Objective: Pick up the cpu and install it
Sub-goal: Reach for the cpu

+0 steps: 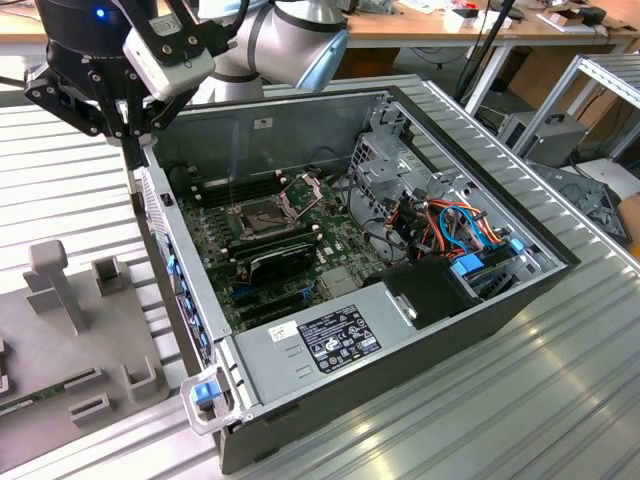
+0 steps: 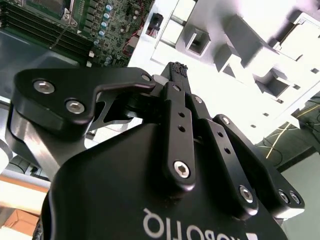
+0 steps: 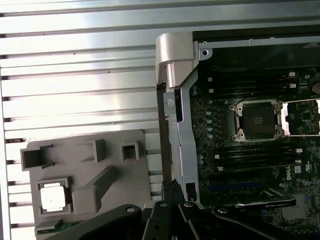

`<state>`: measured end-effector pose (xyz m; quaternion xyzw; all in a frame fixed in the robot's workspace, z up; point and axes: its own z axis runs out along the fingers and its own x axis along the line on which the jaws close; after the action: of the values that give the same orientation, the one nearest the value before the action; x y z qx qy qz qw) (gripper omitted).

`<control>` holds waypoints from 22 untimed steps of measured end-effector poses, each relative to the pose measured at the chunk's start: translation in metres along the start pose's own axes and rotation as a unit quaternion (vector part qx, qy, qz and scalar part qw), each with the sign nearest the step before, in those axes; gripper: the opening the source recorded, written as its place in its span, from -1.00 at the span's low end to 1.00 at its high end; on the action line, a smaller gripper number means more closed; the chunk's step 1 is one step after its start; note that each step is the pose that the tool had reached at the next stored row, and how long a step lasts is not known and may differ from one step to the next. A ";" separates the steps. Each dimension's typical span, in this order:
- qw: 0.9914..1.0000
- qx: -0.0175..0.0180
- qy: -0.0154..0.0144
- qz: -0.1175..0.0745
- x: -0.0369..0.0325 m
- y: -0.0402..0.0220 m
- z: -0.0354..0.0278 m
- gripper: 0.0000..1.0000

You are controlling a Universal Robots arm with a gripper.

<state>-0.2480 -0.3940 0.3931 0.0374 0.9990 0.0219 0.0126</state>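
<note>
While the tool (image 2: 175,68) hangs over the side wall of the open computer case (image 1: 300,125), fingers pressed together and empty, the cpu (image 3: 52,196) lies in a square pocket of the grey tray (image 3: 116,151) on the worktop (image 3: 75,65).

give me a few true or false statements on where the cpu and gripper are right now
1. The cpu lies in a square pocket of the grey tray. True.
2. The gripper holds the cpu. False: it is shut on nothing.
3. The computer case is open, with the motherboard showing. True.
4. The cpu sits in the socket. False: it is on the tray, outside the case.
</note>
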 end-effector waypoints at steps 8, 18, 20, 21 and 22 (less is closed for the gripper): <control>1.000 0.000 0.000 0.000 0.0110 -0.0008 -0.0003 -0.79; 1.000 0.000 0.000 0.000 0.0216 -0.0016 -0.0006 -0.79; 1.000 0.000 0.000 0.000 0.0246 -0.0018 -0.0007 -0.79; 1.000 0.000 0.000 0.000 0.0262 -0.0019 -0.0007 -0.79; 1.000 0.000 0.000 0.000 0.0276 -0.0020 -0.0007 -0.79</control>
<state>-0.2757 -0.3939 0.3931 0.0374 0.9990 0.0216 0.0127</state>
